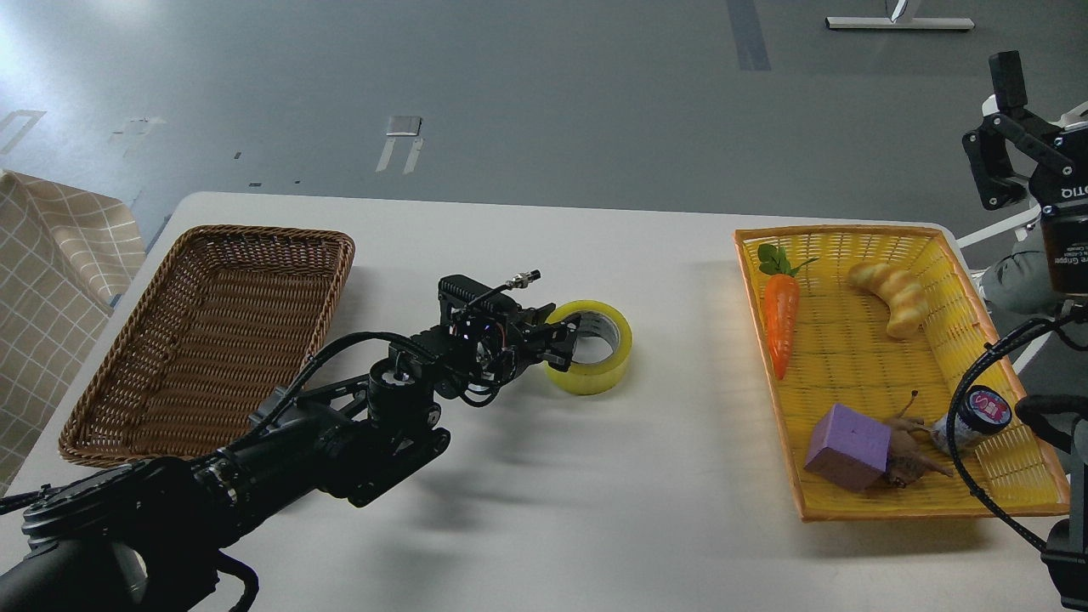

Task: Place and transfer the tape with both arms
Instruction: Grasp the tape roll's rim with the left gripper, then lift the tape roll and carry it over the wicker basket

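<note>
1. The tape (589, 347) sits on the white table (527, 476), about midway between the brown basket (208, 340) and the yellow tray (892, 365).
2. My left gripper (563, 338) is at the roll's left rim, with a finger reaching into the core and another outside the wall; I cannot tell whether it is actually clamped.
3. My right gripper (1007, 144) is raised at the far right edge, well apart from the tape, fingers spread and holding nothing.
4. The tray holds a carrot (780, 319), a bread twist (892, 297), a purple block (848, 446), a snail (914, 455) and a small jar (977, 416).
5. The brown basket is left of my left arm.
</note>
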`<act>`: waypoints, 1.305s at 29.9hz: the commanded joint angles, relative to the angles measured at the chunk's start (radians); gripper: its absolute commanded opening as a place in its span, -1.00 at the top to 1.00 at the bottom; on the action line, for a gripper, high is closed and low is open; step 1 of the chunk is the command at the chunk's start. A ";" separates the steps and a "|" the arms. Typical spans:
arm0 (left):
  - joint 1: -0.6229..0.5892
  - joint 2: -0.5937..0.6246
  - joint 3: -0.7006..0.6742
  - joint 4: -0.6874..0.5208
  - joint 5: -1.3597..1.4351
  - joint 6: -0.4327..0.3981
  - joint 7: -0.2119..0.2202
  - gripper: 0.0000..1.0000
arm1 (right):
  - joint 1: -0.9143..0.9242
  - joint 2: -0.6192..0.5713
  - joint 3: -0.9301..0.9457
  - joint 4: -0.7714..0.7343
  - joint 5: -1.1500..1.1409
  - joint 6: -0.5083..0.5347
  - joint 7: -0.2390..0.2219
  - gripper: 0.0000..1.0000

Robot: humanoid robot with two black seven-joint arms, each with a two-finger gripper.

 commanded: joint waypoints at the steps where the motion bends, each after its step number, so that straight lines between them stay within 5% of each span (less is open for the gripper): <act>1: 0.000 0.005 -0.002 -0.003 -0.001 -0.004 -0.002 0.87 | -0.001 0.000 0.002 -0.003 0.000 0.000 0.000 -1.00; 17: -0.046 0.050 -0.008 -0.081 -0.099 -0.004 -0.002 0.95 | -0.020 0.001 0.002 -0.001 0.000 0.000 0.000 -1.00; 29: -0.109 0.364 -0.009 -0.262 -0.125 -0.002 -0.040 0.95 | -0.020 0.003 0.000 -0.006 0.000 0.000 0.000 -1.00; 34: -0.112 0.511 -0.009 -0.270 -0.151 0.002 -0.118 0.95 | -0.018 0.003 0.000 -0.008 0.000 0.001 0.000 -1.00; 39: -0.095 0.665 -0.012 -0.306 -0.154 0.011 -0.137 0.95 | -0.021 0.004 -0.004 -0.003 0.000 0.002 0.000 -1.00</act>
